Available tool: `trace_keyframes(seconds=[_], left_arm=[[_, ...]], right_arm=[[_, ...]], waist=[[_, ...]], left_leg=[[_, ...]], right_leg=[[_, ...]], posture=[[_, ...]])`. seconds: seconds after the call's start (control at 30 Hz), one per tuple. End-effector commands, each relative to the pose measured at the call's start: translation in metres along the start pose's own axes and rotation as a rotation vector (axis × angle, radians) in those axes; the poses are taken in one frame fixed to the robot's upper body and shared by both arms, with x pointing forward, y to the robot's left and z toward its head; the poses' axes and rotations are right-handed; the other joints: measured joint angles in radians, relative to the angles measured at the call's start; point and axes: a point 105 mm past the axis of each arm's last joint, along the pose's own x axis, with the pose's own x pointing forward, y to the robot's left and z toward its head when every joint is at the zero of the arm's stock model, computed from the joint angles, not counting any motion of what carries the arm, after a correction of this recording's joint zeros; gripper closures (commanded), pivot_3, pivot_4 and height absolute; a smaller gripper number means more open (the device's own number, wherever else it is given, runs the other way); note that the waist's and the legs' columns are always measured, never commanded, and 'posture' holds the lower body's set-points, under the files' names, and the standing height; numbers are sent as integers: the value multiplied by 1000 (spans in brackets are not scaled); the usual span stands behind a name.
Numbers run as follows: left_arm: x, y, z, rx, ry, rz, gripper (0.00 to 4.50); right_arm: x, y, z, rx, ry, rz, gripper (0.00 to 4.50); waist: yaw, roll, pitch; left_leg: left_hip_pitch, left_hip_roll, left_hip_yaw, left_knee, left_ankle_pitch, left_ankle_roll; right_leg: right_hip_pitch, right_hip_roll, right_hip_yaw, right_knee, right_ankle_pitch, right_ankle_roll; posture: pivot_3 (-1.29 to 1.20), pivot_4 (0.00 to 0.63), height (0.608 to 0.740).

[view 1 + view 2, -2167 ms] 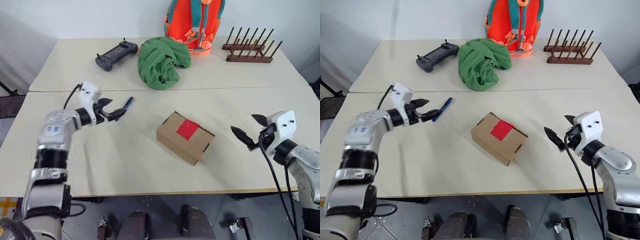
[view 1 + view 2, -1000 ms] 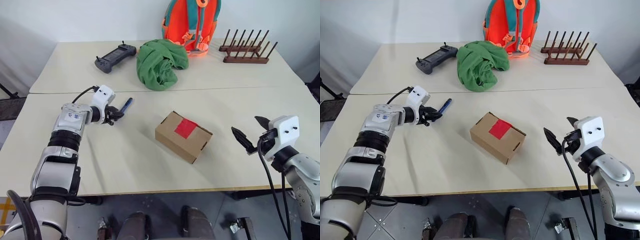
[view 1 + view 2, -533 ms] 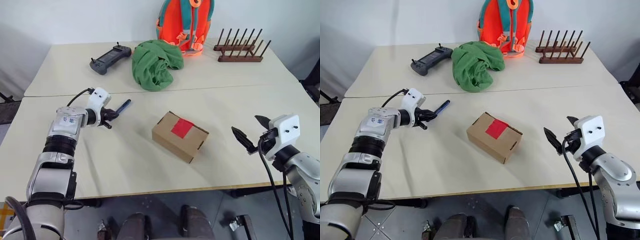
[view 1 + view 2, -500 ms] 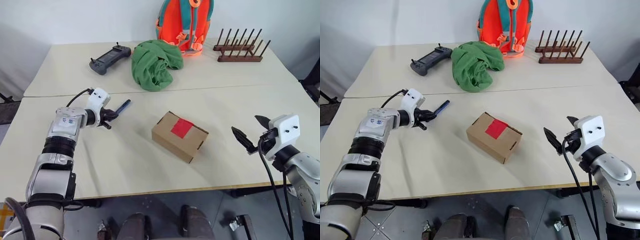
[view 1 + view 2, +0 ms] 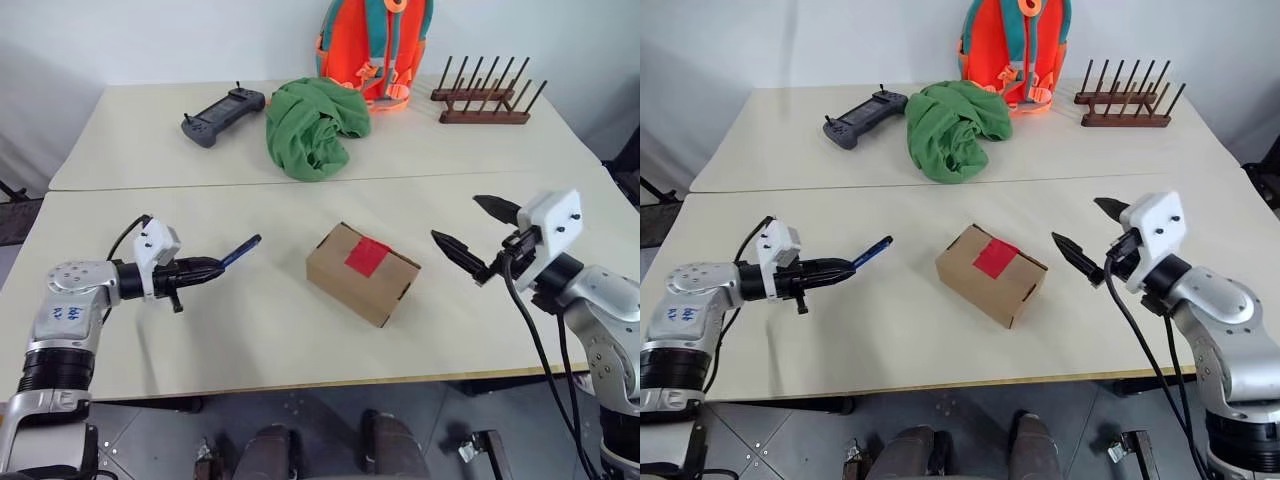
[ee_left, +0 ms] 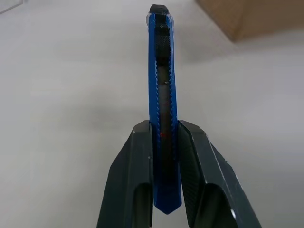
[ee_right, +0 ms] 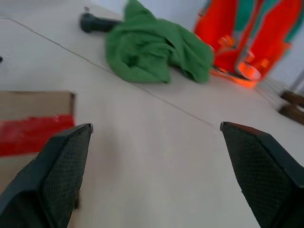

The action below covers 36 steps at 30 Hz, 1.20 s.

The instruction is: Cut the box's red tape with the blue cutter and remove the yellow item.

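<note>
- I have the left end effector (image 5: 205, 268) at the lower left of the head view, its fingers (image 6: 137, 166) clamped on the blue cutter (image 5: 240, 250), which sticks out toward the box.
- In the left wrist view the blue cutter stands edge-on between the two pads, gripped near its tail end, its tip above the counter (image 5: 250, 340).
- The box (image 5: 362, 274) sits near the centre of the frame, flaps down, with the red tape (image 5: 368, 257) on its top face.
- My right end effector (image 5: 478, 238) hovers at the right of the frame, just beside the box, spread wide and holding nothing.
- At the top of the frame I see a green cloth (image 5: 315, 125), a dark grey controller (image 5: 222, 103), an orange backpack (image 5: 375, 45) and a wooden rack (image 5: 490, 100).
</note>
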Motion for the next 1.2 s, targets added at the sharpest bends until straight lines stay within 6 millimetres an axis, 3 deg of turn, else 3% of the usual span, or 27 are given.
trace_keyframes(seconds=[0.03, 0.1, 0.17, 0.4, 0.57, 0.73, 0.93, 1.2], left_arm=[[-7, -10, 6, 122, 7, -51, 4092], [-10, -21, 2, 169, 46, -97, 4092], [-12, -31, -5, 202, 96, -145, 4092], [-9, -54, -1, 233, 108, -212, 4092], [-2, -67, 1, 265, 132, -266, 4092], [9, -82, 4, 251, 129, -316, 4092], [22, -95, 5, 223, 145, -367, 4092], [26, -96, 5, 229, 165, -379, 4092]], right_arm=[[10, 21, 23, -34, -35, 117, 0], [19, 37, 29, -44, -34, 197, 0], [24, 51, 34, -52, -33, 270, 457], [39, 110, 38, -131, -38, 558, 2824], [47, 131, 12, -273, 43, 689, 4488], [55, 146, -16, -406, 92, 800, 4488], [73, 184, -36, -437, 64, 937, 4488], [83, 191, -54, -454, 73, 997, 4488]], waist=[[2, 0, 0], [3, 0, 0], [1, 0, 0], [0, 0, 0], [1, -1, 0], [-2, -1, -1], [-9, -1, -1], [-12, -1, -1]], left_leg=[[0, 0, 0, 0, 0, 0], [-1, 0, 0, 0, -2, 1], [-3, 1, -1, 1, -3, 1], [-12, -3, 4, 2, -6, 1], [-12, -3, 11, 2, -7, 2], [-11, -3, 13, 2, -7, 2], [-11, -2, 13, 2, -7, 2], [-10, -2, 13, 5, -7, 2]], right_leg=[[0, 0, 0, 0, 0, 0], [0, 0, -1, 0, 0, 0], [-3, -1, -3, 0, 0, 0], [-12, 0, -10, 4, 0, 0], [-12, 0, -11, 2, 0, 0], [-12, 0, -11, 2, 0, 0], [-12, 0, -11, 3, 0, 0], [-11, 0, -11, 3, 0, 0]], posture=[[0, 150, 740], [0, 150, 740], [0, 150, 740], [0, 150, 740], [0, 150, 740], [0, 150, 740], [0, 150, 740], [0, 150, 740]])
